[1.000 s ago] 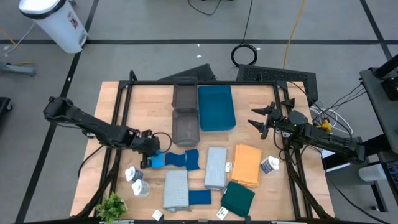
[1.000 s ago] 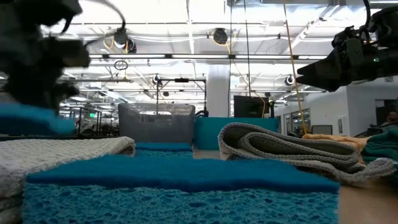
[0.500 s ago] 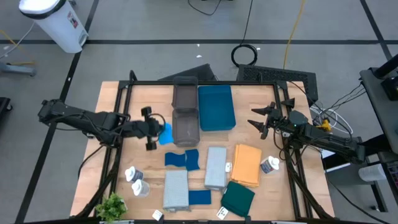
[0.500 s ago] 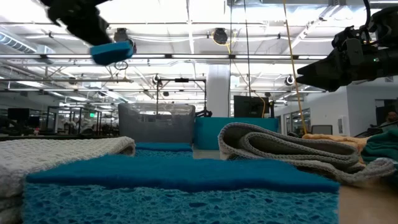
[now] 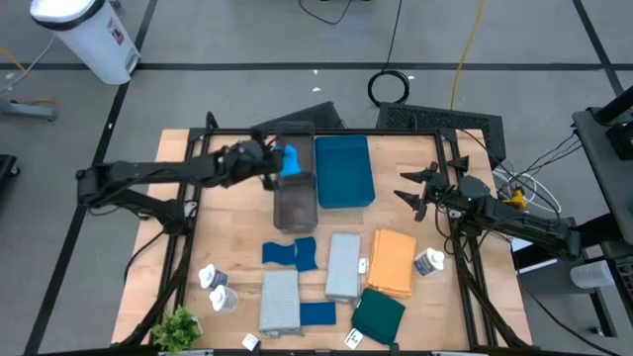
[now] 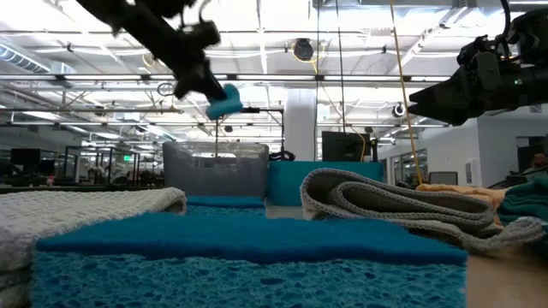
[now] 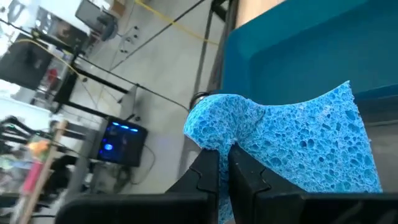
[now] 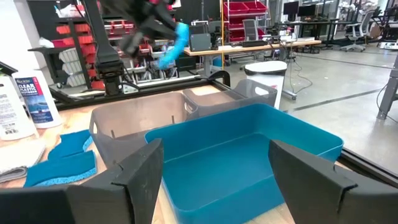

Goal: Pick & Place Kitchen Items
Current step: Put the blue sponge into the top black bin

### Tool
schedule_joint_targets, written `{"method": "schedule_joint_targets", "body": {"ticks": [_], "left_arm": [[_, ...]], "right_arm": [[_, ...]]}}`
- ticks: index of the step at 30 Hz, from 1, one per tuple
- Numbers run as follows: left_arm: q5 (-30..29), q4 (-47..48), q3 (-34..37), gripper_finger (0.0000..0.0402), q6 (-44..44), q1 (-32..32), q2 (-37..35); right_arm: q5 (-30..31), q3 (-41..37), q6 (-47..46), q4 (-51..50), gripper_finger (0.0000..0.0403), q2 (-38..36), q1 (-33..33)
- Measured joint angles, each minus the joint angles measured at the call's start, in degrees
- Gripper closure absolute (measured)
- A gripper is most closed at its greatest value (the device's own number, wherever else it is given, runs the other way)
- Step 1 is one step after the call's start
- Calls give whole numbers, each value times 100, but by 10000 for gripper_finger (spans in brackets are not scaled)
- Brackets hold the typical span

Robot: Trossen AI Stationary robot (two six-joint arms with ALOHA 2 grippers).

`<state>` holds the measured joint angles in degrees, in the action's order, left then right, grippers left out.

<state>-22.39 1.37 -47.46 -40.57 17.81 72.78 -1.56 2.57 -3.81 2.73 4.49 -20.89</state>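
Observation:
My left gripper [image 5: 271, 158] is shut on a small bright-blue sponge [image 5: 289, 160], which it holds in the air over the grey tray [image 5: 295, 193]; the low view shows the sponge [image 6: 224, 101] high above the table. The teal tray [image 5: 343, 170] stands right of the grey one. My right gripper [image 5: 415, 193] waits open at the table's right, facing the teal tray [image 8: 249, 149], with nothing between its fingers. Three more blue sponges [image 5: 292, 252] lie flat on the table, among folded cloths [image 5: 343, 265] and white bottles [image 5: 213, 280]. My left gripper pinches the sponge's one end [image 7: 214, 140] between its two fingers [image 7: 208, 171]. The fingers come from the table's left, slanting a little down. The sponge bends at the pinch, and the rest of it [image 7: 298, 143] sticks out past the fingertips, clear of tray and table.
An orange cloth [image 5: 393, 261], a dark teal cloth [image 5: 379, 315] and a pale blue cloth [image 5: 280, 300] lie near the front edge. A bottle [image 5: 429, 262] stands at the right and a green plant [image 5: 178, 326] at the front left corner. Black frame rails run along both sides.
My left gripper, shut on the sponge throughout, has lifted it off the table's left middle. It has swung up, toward the far edge and to the right, until it stands over the grey tray. The wrist has rolled and levelled out on the way.

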Motion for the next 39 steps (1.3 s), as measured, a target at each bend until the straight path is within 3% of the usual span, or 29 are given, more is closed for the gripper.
{"method": "schedule_joint_targets", "body": {"ticks": [7,15,23,29,34,39], "left_arm": [[587,-1199,0,371,-598,805,1121],[389,-1467,0,363,-1107,1029,1889],[240,-1518,2,229,-754,937,1973],[-207,-1515,2,134,-629,944,1962],[-428,-1386,-56,96,-457,908,1709],[-485,-855,-304,91,347,635,1053]], "right_arm": [[-2,0,2,16,140,2,1],[-4,0,1,29,140,2,0],[-4,0,0,34,140,2,-1],[-4,0,2,37,140,2,-1],[-2,0,0,38,140,2,0],[-2,0,2,40,140,1,-1]]}}
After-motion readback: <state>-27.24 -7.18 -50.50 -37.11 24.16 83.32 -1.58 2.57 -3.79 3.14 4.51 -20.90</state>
